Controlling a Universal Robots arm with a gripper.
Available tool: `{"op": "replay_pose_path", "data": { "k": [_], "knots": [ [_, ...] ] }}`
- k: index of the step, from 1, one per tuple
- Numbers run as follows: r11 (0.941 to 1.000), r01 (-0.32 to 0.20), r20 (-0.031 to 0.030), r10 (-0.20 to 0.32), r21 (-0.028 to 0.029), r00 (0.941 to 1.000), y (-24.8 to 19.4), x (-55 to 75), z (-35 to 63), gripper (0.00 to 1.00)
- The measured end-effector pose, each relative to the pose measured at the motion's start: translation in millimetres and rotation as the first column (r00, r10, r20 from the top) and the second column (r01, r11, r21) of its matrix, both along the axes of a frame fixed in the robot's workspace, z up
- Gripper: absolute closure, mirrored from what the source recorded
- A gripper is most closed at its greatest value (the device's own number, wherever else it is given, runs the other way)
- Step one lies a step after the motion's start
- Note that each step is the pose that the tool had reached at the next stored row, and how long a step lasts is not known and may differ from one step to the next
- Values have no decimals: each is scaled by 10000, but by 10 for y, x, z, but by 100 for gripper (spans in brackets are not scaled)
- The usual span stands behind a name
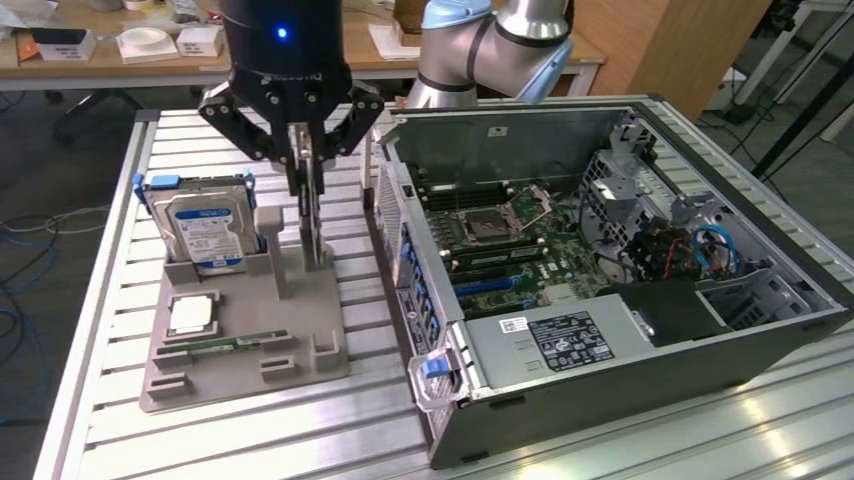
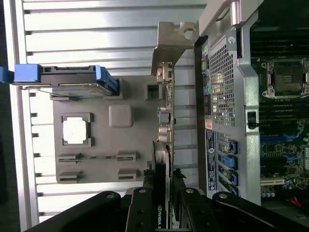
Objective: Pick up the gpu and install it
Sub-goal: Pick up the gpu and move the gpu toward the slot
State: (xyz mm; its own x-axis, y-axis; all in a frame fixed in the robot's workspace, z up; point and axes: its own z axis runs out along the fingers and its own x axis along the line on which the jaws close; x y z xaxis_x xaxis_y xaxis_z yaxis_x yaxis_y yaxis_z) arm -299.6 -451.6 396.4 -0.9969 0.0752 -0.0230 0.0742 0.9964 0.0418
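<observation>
Exterior view first: your gripper (image 1: 308, 150) is closed partway, its fingers pinching the top edge of the gpu (image 1: 312, 215). The card stands upright and edge-on, with its lower edge down at the slotted post of the gray holder (image 1: 314, 310). I can't tell whether it's fully seated there or just clear of it. Gripping from the top makes sense, since the holder props the card vertical so that's the edge you can get at. The hard drive (image 1: 203, 230) stands in its own cradle just beside, on the exterior view's left. The open computer case (image 1: 601, 410) lies on the exterior view's right with the motherboard (image 1: 501, 235) facing up, so its slots can be reached from above.

Wrist view: you're looking straight down the card. The gripper (image 2: 163, 209) has one of its fingers (image 2: 140, 212) on each face of the gpu (image 2: 167, 125), and the pale metal bracket (image 2: 171, 46) is at the far end. The holder (image 2: 104, 140) sits to one side of the card and the case's rear grille (image 2: 219, 82) to the other. So the card is still over the holder's edge, with a gap to the case wall.
</observation>
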Motion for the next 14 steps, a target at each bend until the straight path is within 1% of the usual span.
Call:
{"op": "replay_pose_path", "data": {
  "k": [6, 12, 14],
  "knots": [
    [10000, 0, 0, 0, -1, 10000, 0, 0, 148, 74],
    [10000, 0, 0, 0, 0, 10000, 0, 0, 320, 74],
    [10000, 0, 1, 0, 1, 10000, 0, 0, 353, 74]
  ]
}}
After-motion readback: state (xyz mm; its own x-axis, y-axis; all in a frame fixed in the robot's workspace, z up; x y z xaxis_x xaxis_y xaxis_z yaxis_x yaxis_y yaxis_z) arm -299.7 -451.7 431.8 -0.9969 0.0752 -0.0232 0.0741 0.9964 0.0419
